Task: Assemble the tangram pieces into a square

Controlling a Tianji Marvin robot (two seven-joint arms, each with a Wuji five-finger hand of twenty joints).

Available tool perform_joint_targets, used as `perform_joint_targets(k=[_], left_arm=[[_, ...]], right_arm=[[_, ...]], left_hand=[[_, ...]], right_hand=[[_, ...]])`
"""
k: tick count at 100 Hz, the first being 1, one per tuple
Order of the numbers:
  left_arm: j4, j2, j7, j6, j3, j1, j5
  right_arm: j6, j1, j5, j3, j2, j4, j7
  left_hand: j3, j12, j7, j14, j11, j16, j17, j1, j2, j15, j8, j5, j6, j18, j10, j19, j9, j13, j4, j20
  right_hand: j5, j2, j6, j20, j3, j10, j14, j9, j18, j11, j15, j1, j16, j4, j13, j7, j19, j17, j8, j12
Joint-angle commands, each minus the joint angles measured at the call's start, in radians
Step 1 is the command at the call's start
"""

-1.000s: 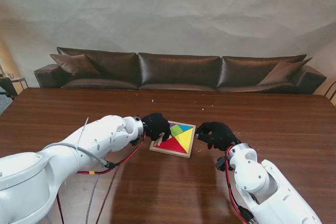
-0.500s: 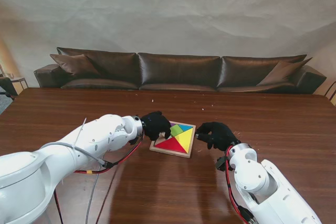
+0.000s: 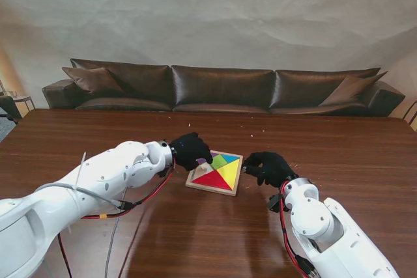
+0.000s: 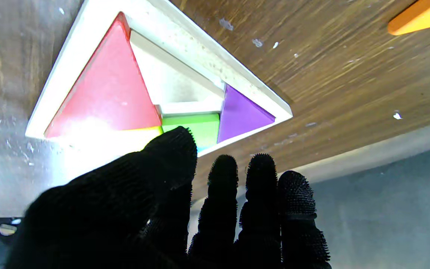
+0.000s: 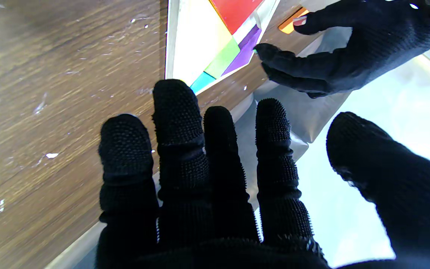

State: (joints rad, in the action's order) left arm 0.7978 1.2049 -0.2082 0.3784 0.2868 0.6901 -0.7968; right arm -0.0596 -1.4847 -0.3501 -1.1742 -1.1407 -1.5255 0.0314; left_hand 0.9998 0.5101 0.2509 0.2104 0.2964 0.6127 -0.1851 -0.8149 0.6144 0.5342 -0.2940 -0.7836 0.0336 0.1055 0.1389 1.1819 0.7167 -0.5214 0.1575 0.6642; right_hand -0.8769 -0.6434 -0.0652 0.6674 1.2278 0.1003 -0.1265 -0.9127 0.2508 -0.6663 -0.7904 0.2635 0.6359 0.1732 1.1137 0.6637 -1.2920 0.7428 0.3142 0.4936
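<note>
A white square tray lies mid-table with a red triangle, yellow triangle, green piece, blue piece and purple triangle in it. The left wrist view shows a bare slot between the red triangle and the purple triangle. An orange piece lies loose on the wood outside the tray. My left hand hovers at the tray's far left corner, open and holding nothing. My right hand sits just right of the tray, fingers spread, open.
A dark leather sofa stands beyond the table's far edge. A red cable hangs along my left forearm near the tray. Small white crumbs dot the wood.
My left hand has lifted off the tray's left edge and moved farther from me, uncovering the purple triangle. The right hand has not moved.
</note>
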Motion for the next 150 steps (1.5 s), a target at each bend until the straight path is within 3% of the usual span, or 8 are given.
perform_joint_targets(k=[1,4,7,11,16,29,65,150], left_arm=[[0.009,-0.025,0.036,0.0,0.011,0.006,0.002],[0.023,-0.035,0.046,0.0,0.027,0.015,-0.001],[0.037,-0.045,0.061,0.001,0.041,0.022,-0.005],[0.053,-0.056,0.086,0.007,0.059,0.031,-0.006],[0.065,-0.066,0.105,0.013,0.075,0.043,-0.006],[0.091,-0.087,0.156,0.017,0.086,0.056,-0.01],[0.096,-0.088,0.161,0.008,0.096,0.074,-0.003],[0.07,-0.068,0.169,0.006,0.085,0.071,0.046]], right_arm=[[0.003,-0.001,0.002,0.004,-0.005,0.002,-0.014],[0.003,-0.001,0.003,0.004,-0.005,0.003,-0.014],[0.003,0.0,0.003,0.004,-0.005,0.003,-0.014],[0.003,0.0,0.003,0.005,-0.005,0.004,-0.013],[0.003,0.001,0.005,0.006,-0.006,0.006,-0.012],[0.004,0.004,0.007,0.01,-0.006,0.009,-0.011],[0.001,0.006,0.017,0.013,-0.009,0.012,-0.01],[-0.002,0.004,0.032,0.006,-0.01,0.013,-0.011]], left_hand=[[-0.018,0.055,0.038,0.022,0.04,0.039,-0.022,0.015,-0.034,0.046,-0.037,-0.042,0.001,0.021,-0.003,0.059,0.041,-0.041,-0.032,0.033],[-0.025,0.089,0.054,0.021,0.066,0.055,-0.033,0.015,-0.037,0.067,-0.054,-0.055,-0.001,0.021,-0.007,0.078,0.06,-0.059,-0.029,0.045],[-0.064,0.25,0.086,0.019,0.078,0.076,-0.05,-0.008,-0.018,0.09,-0.105,-0.079,-0.015,0.022,-0.015,0.095,0.094,-0.084,0.028,0.058],[-0.109,0.346,0.111,0.024,0.079,0.093,-0.057,-0.029,-0.01,0.113,-0.124,-0.098,-0.026,0.028,-0.004,0.11,0.122,-0.102,0.054,0.069],[-0.141,0.47,0.139,0.028,0.064,0.129,-0.07,-0.051,-0.006,0.158,-0.124,-0.113,-0.031,0.028,-0.013,0.136,0.174,-0.124,0.059,0.088],[-0.19,0.58,0.113,0.029,0.07,0.173,-0.067,-0.067,-0.022,0.217,-0.093,-0.111,-0.045,0.022,-0.022,0.157,0.204,-0.13,0.061,0.107],[-0.204,0.61,-0.018,0.034,0.056,0.181,-0.056,-0.07,-0.034,0.221,-0.018,-0.051,-0.019,0.028,-0.016,0.154,0.2,-0.124,0.055,0.118],[-0.212,0.595,-0.095,0.04,0.085,0.185,-0.041,-0.025,-0.073,0.22,0.068,0.041,0.033,0.034,-0.005,0.148,0.173,-0.114,0.046,0.13]], right_hand=[[-0.012,0.008,-0.001,-0.011,-0.008,0.019,-0.005,-0.023,0.014,-0.01,-0.012,0.01,-0.002,0.01,0.038,0.015,-0.026,-0.123,-0.015,-0.002],[-0.012,0.008,-0.003,-0.011,-0.008,0.018,-0.009,-0.023,0.014,-0.01,-0.012,0.009,-0.002,0.009,0.038,0.014,-0.026,-0.123,-0.015,-0.002],[-0.011,0.01,-0.003,-0.011,-0.008,0.019,-0.006,-0.022,0.014,-0.01,-0.012,0.008,-0.002,0.008,0.038,0.014,-0.026,-0.123,-0.015,-0.002],[-0.012,0.009,-0.001,-0.011,-0.009,0.02,-0.007,-0.024,0.015,-0.01,-0.012,0.009,-0.002,0.008,0.038,0.014,-0.026,-0.124,-0.014,-0.002],[-0.01,0.011,-0.001,-0.011,-0.008,0.02,-0.006,-0.024,0.015,-0.01,-0.013,0.008,-0.002,0.007,0.038,0.013,-0.026,-0.124,-0.014,-0.002],[-0.011,0.014,-0.002,-0.011,-0.01,0.021,-0.009,-0.024,0.015,-0.01,-0.013,0.006,-0.001,0.005,0.038,0.012,-0.027,-0.124,-0.013,-0.002],[-0.012,0.017,-0.001,-0.01,-0.012,0.023,-0.009,-0.027,0.015,-0.009,-0.013,0.006,-0.001,0.004,0.038,0.011,-0.027,-0.126,-0.01,-0.002],[-0.016,0.016,0.003,-0.009,-0.01,0.025,-0.013,-0.038,0.02,-0.008,-0.015,0.008,-0.001,0.008,0.039,0.012,-0.028,-0.127,-0.013,-0.002]])
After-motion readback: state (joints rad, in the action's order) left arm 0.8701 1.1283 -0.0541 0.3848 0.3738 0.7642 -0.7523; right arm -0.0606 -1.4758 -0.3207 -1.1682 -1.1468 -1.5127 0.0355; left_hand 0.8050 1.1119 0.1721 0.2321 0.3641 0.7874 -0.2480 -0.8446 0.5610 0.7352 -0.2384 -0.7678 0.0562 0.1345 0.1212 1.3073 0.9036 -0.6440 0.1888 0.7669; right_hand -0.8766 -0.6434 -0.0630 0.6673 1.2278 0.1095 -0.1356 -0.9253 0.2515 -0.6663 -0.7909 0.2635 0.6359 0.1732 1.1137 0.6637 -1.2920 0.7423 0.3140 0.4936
